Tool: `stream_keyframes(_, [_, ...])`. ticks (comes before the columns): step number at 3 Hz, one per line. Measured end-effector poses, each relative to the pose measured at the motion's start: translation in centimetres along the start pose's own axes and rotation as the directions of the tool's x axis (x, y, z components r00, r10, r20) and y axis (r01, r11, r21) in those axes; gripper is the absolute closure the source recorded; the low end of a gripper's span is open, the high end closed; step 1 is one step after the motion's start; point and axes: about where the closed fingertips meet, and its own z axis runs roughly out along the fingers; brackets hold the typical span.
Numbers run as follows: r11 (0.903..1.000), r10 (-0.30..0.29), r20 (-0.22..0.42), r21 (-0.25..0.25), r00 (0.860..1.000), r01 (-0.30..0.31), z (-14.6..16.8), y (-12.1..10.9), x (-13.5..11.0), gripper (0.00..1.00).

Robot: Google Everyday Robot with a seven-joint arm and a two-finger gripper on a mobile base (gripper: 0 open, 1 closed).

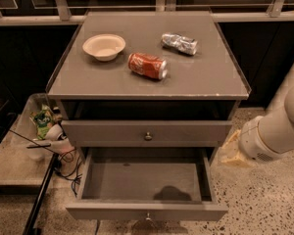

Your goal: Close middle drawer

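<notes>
With the middle drawer (186, 211) pulled out and the gripper (231, 152) beside its right wall, partly open and closing, a sideways strike could jam the drawer.

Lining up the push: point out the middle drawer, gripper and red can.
middle drawer (112, 212): camera view, pulled-out front panel.
gripper (231, 152): camera view, pale tip, right of that drawer.
red can (147, 65): camera view, its side.
</notes>
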Motion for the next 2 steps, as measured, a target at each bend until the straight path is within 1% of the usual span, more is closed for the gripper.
stream_keyframes(1, [1.0, 0.006, 0.008, -0.005, 1.0, -0.006, 0.94, -0.25, 0.25, 0.89])
stream_keyframes(2, [1.0, 0.006, 0.008, -0.005, 1.0, -0.006, 0.94, -0.25, 0.25, 1.0])
